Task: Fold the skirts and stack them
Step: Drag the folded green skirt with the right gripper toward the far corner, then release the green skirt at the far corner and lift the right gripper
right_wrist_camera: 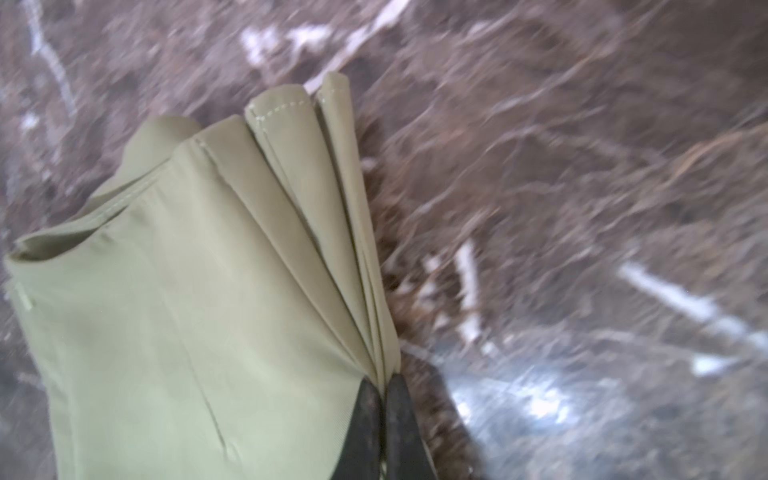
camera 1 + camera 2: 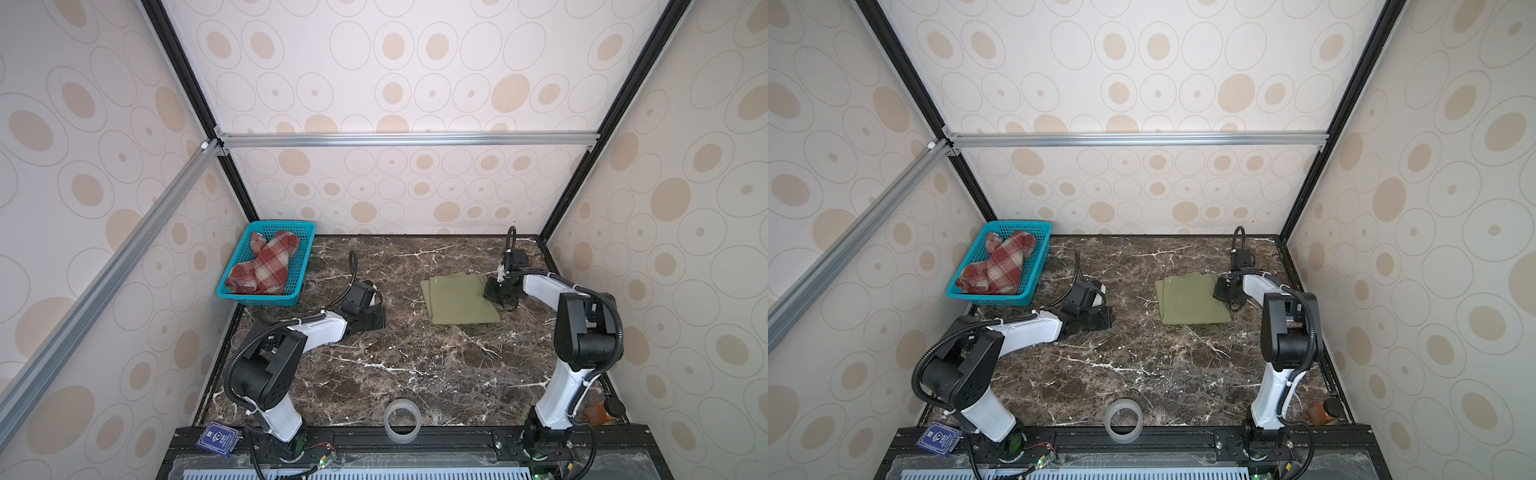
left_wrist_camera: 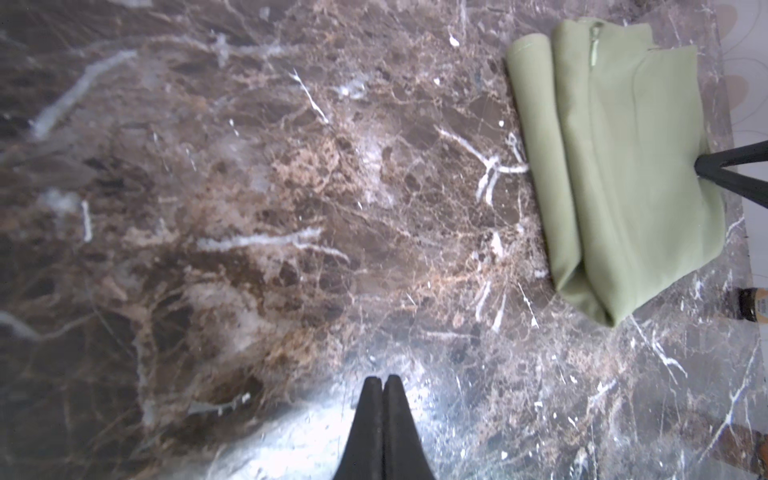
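Brown marble tabletop (image 2: 415, 365) fills the cell floor. Teal mesh basket (image 2: 257, 300) stands at the far left corner, nearer the left jaws and well apart from the right ones. The red-and-cream plaid skirt (image 2: 262, 266) lies bunched inside it, touched by neither pair. Olive-green skirt (image 2: 457, 301) lies folded flat on the marble between the two pairs of jaws, one edge right at the right jaws' tips. Right gripper (image 1: 384, 380): jaws pinching that edge, the folded layers fanning out ahead of the tips; the wrist view is blurred, so how many layers are caught cannot be told. Left gripper (image 3: 381, 380): jaws pressed together with nothing between them, over bare marble, the olive-green skirt well apart ahead and to one side. Clear tape roll (image 2: 402, 437) sits at the near edge, well behind both pairs of jaws. Amber bottle (image 2: 600, 412) stands by the right arm's base.
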You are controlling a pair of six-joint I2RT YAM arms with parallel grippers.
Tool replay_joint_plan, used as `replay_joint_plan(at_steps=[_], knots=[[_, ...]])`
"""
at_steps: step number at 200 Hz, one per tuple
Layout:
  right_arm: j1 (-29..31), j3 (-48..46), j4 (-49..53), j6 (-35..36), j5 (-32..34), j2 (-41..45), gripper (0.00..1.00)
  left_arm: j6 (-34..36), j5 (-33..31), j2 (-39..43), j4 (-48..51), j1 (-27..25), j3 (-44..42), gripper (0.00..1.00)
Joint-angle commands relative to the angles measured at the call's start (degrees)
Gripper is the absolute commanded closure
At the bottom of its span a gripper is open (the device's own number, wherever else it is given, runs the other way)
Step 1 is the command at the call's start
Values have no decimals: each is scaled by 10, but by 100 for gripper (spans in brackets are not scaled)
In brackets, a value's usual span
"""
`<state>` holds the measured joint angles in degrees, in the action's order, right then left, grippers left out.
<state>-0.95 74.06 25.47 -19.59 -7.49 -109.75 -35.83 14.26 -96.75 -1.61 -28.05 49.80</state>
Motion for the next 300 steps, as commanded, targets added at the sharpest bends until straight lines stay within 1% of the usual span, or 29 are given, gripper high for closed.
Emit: replay_joint_plan(at_steps=[1,46,91,137,191,224,233,237,251,257,263,287,300], knots=[[-24,54,34,30,17,-32,100,20,0,-21,35,7,39,100],[-81,167,67,41,10,-111,100,20,-5,-47,50,16,75,100],[-116,284,101,45,6,-183,100,23,-2,-86,75,22,124,100],[-131,381,130,51,12,-242,100,27,3,-121,94,26,160,100],[-138,480,163,59,20,-295,100,31,2,-140,106,32,182,100],[-140,485,158,51,21,-297,100,29,4,-144,103,33,182,100],[-140,485,156,50,21,-295,95,29,4,-143,102,33,181,100],[-140,484,154,49,21,-295,90,29,3,-142,102,33,180,100],[-140,481,146,49,27,-286,58,29,2,-138,100,34,177,100],[-140,478,142,49,37,-281,50,29,0,-135,100,34,176,100],[-140,471,136,48,49,-272,47,29,1,-134,99,34,173,100],[-139,420,91,54,74,-223,40,30,-2,-119,89,35,163,100],[-139,388,69,55,74,-192,31,30,-4,-110,85,35,157,100]])
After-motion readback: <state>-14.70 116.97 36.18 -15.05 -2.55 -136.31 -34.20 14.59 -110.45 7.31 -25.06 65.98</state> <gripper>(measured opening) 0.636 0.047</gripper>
